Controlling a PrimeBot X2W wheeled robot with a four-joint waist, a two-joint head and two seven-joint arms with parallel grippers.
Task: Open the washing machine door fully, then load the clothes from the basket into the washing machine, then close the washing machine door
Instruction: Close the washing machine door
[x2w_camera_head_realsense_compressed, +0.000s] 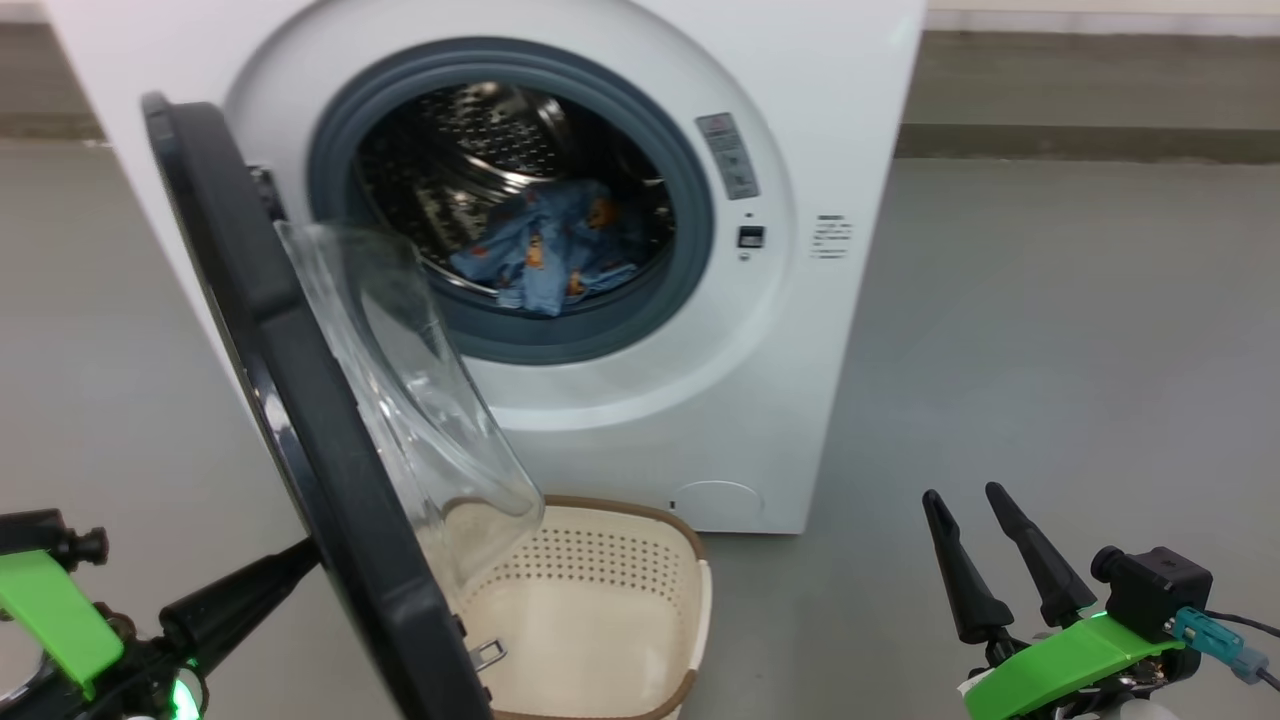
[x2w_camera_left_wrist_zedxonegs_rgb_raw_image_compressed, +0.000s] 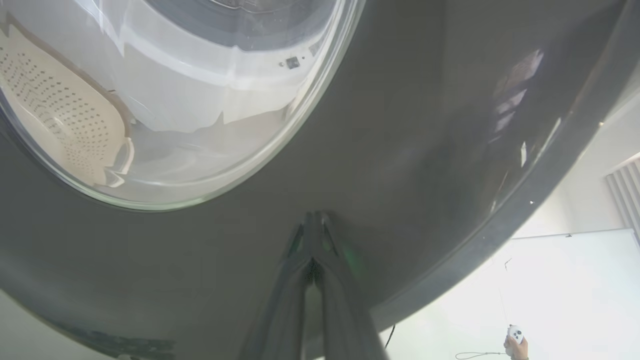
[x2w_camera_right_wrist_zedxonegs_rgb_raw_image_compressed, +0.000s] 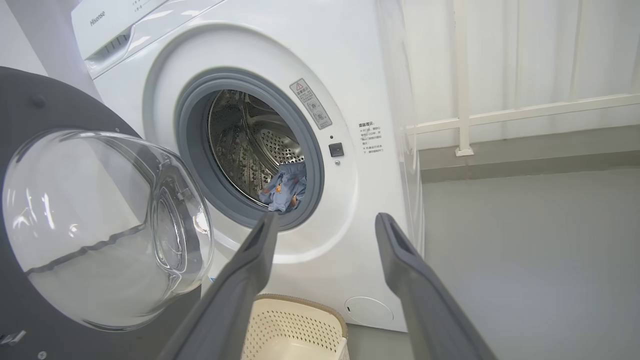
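Head view: clothes (x2w_camera_head_realsense_compressed: 550, 250) lie in the washing machine (x2w_camera_head_realsense_compressed: 800, 100); left gripper (x2w_camera_head_realsense_compressed: 300, 560), fingers pressed together, touches the outer face of the half-open washing machine door (x2w_camera_head_realsense_compressed: 300, 400), probably to push it shut; right gripper (x2w_camera_head_realsense_compressed: 965, 495) idles, fingers wide.

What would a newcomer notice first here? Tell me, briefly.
The washing machine door stands half open at the left of the head view, its glass bowl bulging over the basket. Blue bear-print clothes lie in the drum of the washing machine. The shut left end effector touches the door's outer face.
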